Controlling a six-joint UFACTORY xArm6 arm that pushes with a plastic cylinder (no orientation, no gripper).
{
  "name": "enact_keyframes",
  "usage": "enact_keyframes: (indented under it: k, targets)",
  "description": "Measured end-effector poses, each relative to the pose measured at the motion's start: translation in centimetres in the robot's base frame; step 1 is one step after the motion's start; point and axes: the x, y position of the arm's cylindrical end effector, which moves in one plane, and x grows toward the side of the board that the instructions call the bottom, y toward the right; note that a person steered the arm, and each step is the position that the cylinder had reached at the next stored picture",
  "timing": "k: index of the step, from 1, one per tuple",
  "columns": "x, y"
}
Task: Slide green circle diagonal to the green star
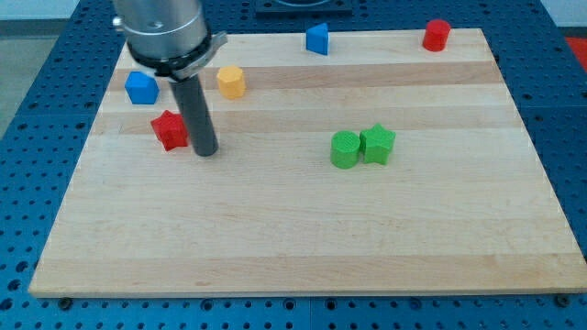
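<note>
The green circle (345,149) sits right of the board's centre, touching the left side of the green star (377,144). My tip (206,152) rests on the board in the left part of the view, just right of the red star (170,129). It is far to the left of the green circle, roughly level with it.
A blue block (140,87) sits at the left, above the red star. A yellow block (231,82) is upper left of centre. A blue block (317,39) is at the top edge. A red cylinder (437,35) is at the top right. The wooden board (303,238) lies on a blue perforated table.
</note>
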Motion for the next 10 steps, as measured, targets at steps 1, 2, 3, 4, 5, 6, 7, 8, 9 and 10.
enact_keyframes:
  k: [1, 2, 3, 4, 5, 6, 7, 8, 9, 10]
  targets:
    - [-1.9, -0.8]
    - [-3.4, -3.6]
    - [-3.4, -7.4]
    - [-3.4, -8.7]
    - [-4.2, -8.5]
    - [-4.9, -5.0]
    - [-1.3, -1.7]
    - [2.3, 2.3]
    - [6.1, 6.5]
    - [6.5, 12.2]
